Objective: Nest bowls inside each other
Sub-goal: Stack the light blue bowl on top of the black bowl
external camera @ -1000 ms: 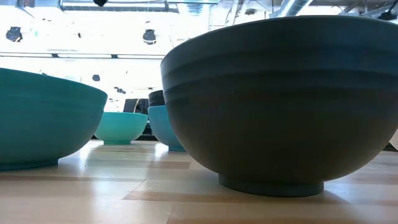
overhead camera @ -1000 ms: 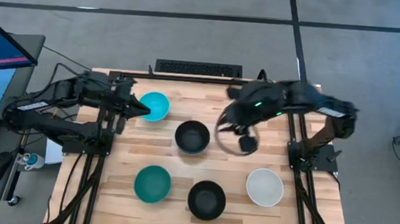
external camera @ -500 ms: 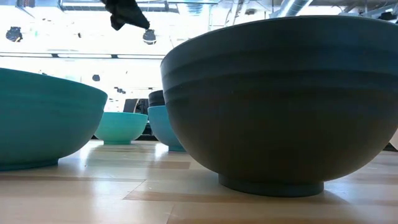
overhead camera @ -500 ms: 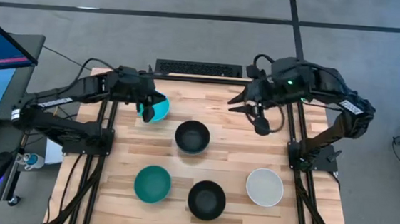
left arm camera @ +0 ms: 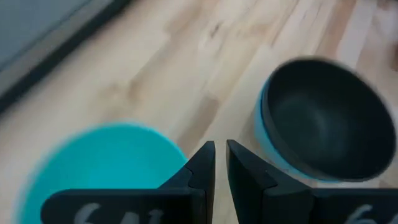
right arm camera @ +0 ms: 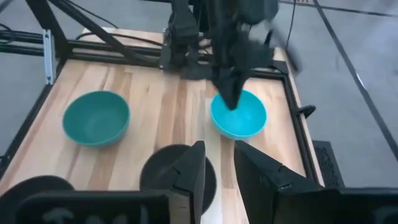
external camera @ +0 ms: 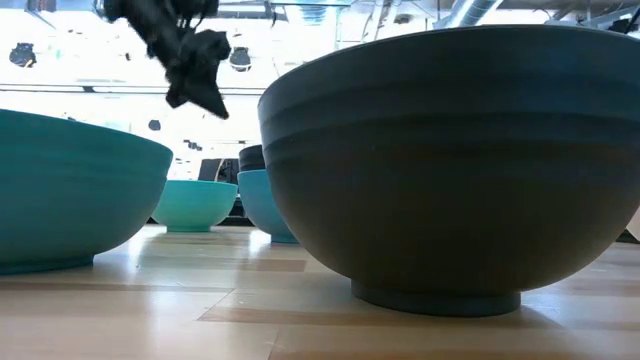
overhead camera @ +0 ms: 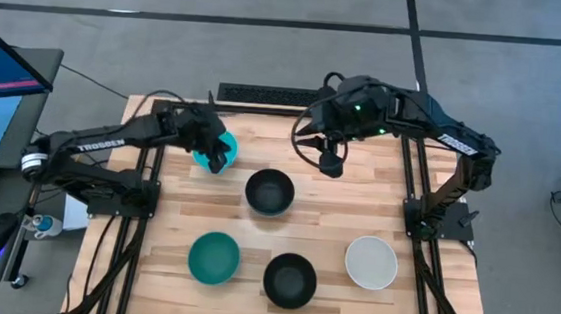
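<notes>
A light cyan bowl (overhead camera: 229,149) stands on its base at the table's far left. My left gripper (overhead camera: 218,158) hangs above it, slanting down, its fingers (left arm camera: 205,163) a narrow gap apart with nothing between them. In the low view it (external camera: 195,75) is well clear of that bowl (external camera: 195,205). A black bowl (left arm camera: 323,118) sits inside a blue one (left arm camera: 264,134) at the table's middle (overhead camera: 270,191). My right gripper (overhead camera: 330,165) hovers open and empty over the far middle. A dark teal bowl (overhead camera: 214,257), another black bowl (overhead camera: 289,280) and a white bowl (overhead camera: 371,261) stand along the near side.
Bare wood lies between the bowls and along the far right of the table (overhead camera: 379,180). A dark keyboard-like bar (overhead camera: 277,97) lies beyond the far edge. A desk with a monitor (overhead camera: 2,65) stands off the table's left side.
My left gripper has come down and swung toward the table's right, over the light cyan bowl. My right gripper has moved toward the table's far edge at the same height. No bowl has moved.
</notes>
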Available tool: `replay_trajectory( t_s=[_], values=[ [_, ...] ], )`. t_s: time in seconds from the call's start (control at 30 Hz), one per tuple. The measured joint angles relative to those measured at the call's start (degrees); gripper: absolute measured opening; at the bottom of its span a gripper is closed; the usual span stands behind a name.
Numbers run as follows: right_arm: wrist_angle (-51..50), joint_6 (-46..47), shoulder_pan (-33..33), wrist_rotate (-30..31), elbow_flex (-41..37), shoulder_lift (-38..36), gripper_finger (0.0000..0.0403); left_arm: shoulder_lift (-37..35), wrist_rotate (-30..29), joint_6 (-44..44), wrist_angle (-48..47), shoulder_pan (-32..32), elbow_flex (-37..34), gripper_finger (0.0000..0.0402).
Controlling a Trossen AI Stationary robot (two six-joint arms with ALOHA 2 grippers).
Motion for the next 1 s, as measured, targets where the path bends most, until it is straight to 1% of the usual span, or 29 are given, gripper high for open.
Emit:
replay_trajectory(
  t_s=[0.1,0.17,0.2,0.47,0.73,0.87,1.0],
  values=[
    [0.1,-1.0,0.0,0.0,0.0,0.0,0.0108,-0.8,1.1,-3.8,7.8,0.3,-7.2,0.0031],
    [0.6,-1.1,0.0,0.1,0.0,0.0,0.0108,-1.7,0.7,-5.5,12.2,0.5,-9.9,0.0031],
    [0.9,-1.0,0.0,0.2,0.0,0.0,0.0108,-2.3,0.7,-6.1,12.8,0.7,-10.6,0.0031],
    [1.7,-0.8,-1.8,0.2,0.0,0.0,0.0108,-2.6,4.1,-6.5,8.7,1.2,-10.9,0.0031],
    [1.8,-1.2,-1.7,0.2,0.0,0.0,0.0108,-2.3,0.7,-5.8,5.4,0.9,-10.9,0.0031],
    [2.0,-1.2,-1.7,0.2,0.0,0.0,0.0108,-1.2,1.0,-6.8,5.6,0.8,-10.9,0.0031],
    [2.9,-1.2,-1.7,0.2,0.0,0.0,0.0108,1.7,1.2,-8.0,6.3,-0.9,-10.9,0.0031]
  ],
)
